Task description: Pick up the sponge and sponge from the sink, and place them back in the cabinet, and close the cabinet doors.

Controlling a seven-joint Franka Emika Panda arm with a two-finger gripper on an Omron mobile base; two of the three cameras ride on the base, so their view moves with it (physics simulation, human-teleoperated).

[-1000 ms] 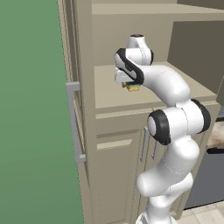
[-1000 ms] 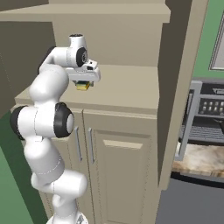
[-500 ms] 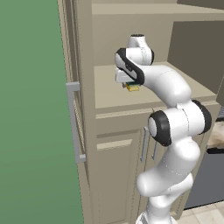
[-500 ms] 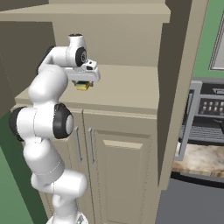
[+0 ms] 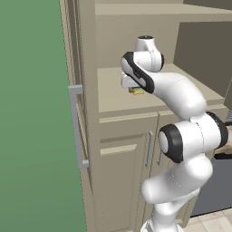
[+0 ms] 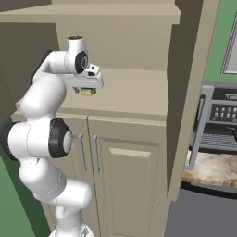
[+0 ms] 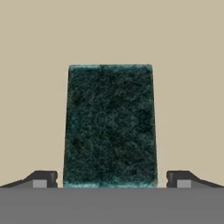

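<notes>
One sponge (image 7: pixel 109 127) lies flat on the beige inner shelf (image 5: pixel 111 97) of the cabinet (image 6: pixel 134 95), dark green side up. From the base views its yellow edge (image 5: pixel 137 91) (image 6: pixel 86 92) peeks out under the hand. My gripper (image 7: pixel 111 179) hangs straight over the sponge and is open, with a fingertip on each side and a gap to each long edge. The gripper (image 5: pixel 133 86) (image 6: pixel 86 88) sits near the shelf's front left. The cabinet doors stand open: the left one (image 5: pixel 72 68) edge-on with its silver bar handle (image 5: pixel 77 127), the right one (image 6: pixel 194 92) edge-on. The sink is out of view.
Below the shelf are shorter beige doors (image 6: pixel 132 185) with small handles (image 6: pixel 96 152). A green wall (image 5: pixel 31 118) lies left of the open door. To the right stand an oven front (image 6: pixel 220 122) and a stone counter (image 6: pixel 213 169). An upper shelf (image 6: pixel 92 16) caps the opening.
</notes>
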